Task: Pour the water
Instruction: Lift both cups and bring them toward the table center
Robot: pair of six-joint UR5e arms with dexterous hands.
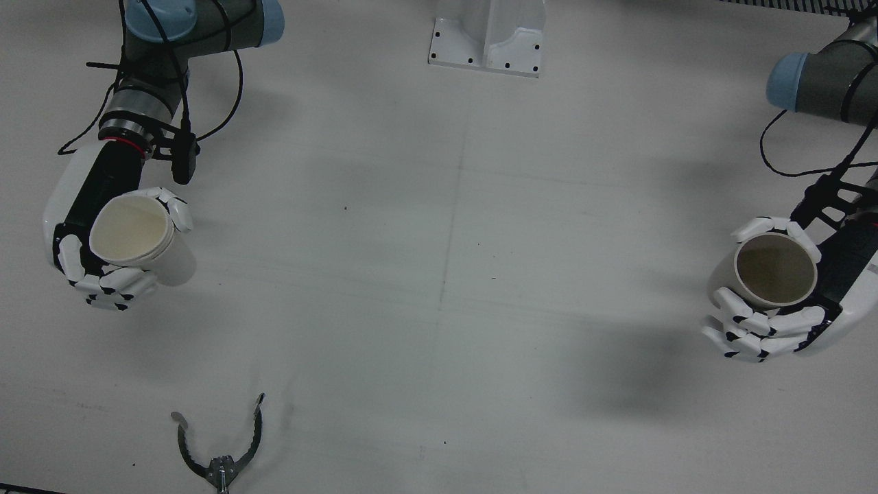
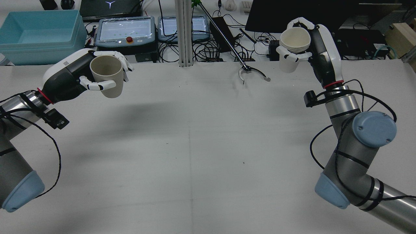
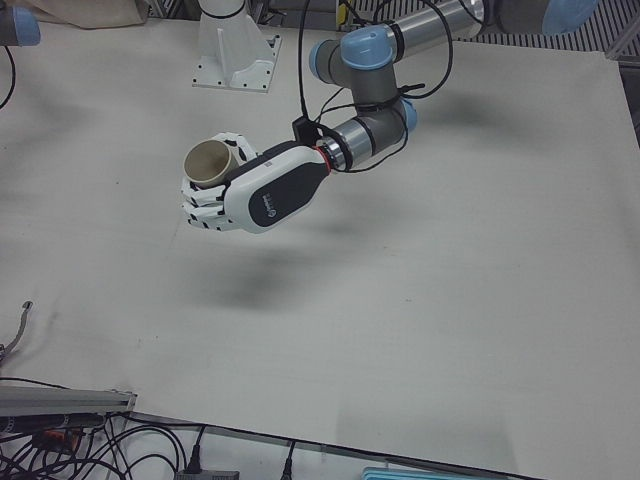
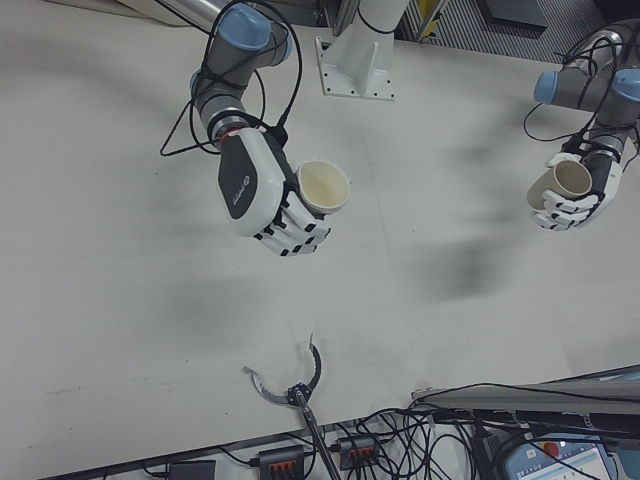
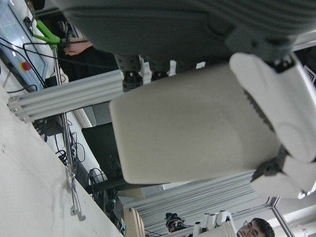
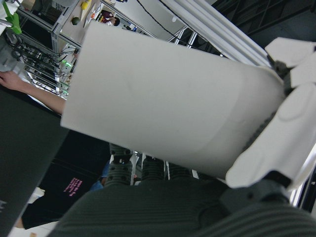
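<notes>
My left hand point(image 2: 70, 76) is shut on a beige cup point(image 2: 107, 76), held upright above the table's far left part in the rear view. The front view shows this cup point(image 1: 775, 269) from above with a dark inside, and the left hand point(image 1: 789, 322) wrapped around it. My right hand point(image 2: 321, 48) is shut on a white paper cup point(image 2: 292, 42), which looks like a nested stack, raised high at the far right. From above, the white cup point(image 1: 134, 230) shows a pale inside. The two cups are far apart. I cannot tell whether either holds water.
Metal tongs point(image 1: 219, 446) lie near the operators' edge of the table. A white pedestal point(image 1: 488, 38) stands at the robot's side. Beyond the table are a blue bin point(image 2: 39, 32), control pendants and cables.
</notes>
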